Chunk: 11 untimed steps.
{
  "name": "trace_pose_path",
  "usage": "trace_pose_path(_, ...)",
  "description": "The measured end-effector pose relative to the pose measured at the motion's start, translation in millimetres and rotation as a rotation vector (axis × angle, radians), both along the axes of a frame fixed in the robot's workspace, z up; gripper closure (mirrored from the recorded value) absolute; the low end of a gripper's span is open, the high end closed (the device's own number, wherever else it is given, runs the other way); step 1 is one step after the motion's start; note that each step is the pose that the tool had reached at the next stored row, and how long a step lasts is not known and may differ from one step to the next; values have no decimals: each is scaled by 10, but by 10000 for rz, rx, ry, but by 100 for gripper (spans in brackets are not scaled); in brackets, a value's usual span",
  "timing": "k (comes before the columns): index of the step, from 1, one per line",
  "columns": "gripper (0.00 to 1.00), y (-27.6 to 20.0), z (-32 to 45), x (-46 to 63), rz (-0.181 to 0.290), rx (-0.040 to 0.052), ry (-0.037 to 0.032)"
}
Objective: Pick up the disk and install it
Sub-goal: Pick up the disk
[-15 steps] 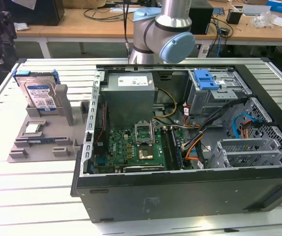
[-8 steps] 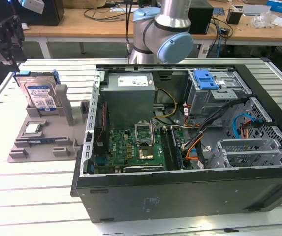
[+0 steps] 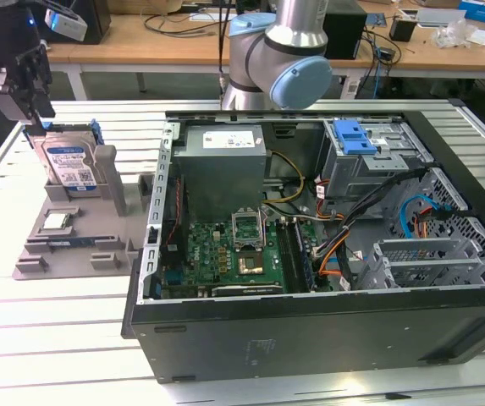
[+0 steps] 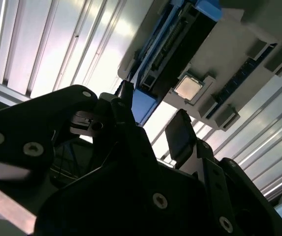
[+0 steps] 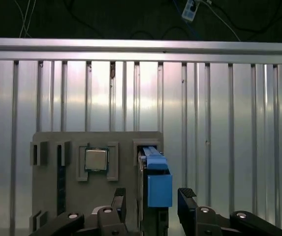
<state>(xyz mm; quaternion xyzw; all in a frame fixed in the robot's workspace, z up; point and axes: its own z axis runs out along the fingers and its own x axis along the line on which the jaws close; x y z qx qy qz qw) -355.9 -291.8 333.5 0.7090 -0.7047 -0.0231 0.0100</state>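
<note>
The disk (image 3: pixel 66 162) stands on edge in a slot of the grey holder (image 3: pixel 73 241) at the exterior view's left, its white-and-blue label facing the camera and blue rails on its sides. My gripper (image 3: pixel 32 118) hangs just above its upper left corner. In the first wrist view the gripper (image 5: pixel 152 201) is open, one dark finger on each side of the disk's blue rail (image 5: pixel 158 184), with a small gap on both sides. The second wrist view shows the same gripper (image 4: pixel 153 120) open over the disk (image 4: pixel 180 42).
A processor chip (image 5: pixel 96 160) lies in the holder beside the disk. An open computer case (image 3: pixel 310 338) lies on the slatted metal table (image 3: pixel 56 338), holding a grey power supply (image 3: pixel 223 161), a motherboard (image 3: pixel 234 249) and a blue-tabbed drive cage (image 3: pixel 356 139). The arm's base (image 3: pixel 280 59) stands behind it.
</note>
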Motion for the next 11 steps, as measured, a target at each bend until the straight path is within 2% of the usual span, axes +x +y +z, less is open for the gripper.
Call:
trace_pose_path(6,46,27,-125,4,77,-25,1)
trace_pose_path(11,46,33,-225,5,154,-123,3)
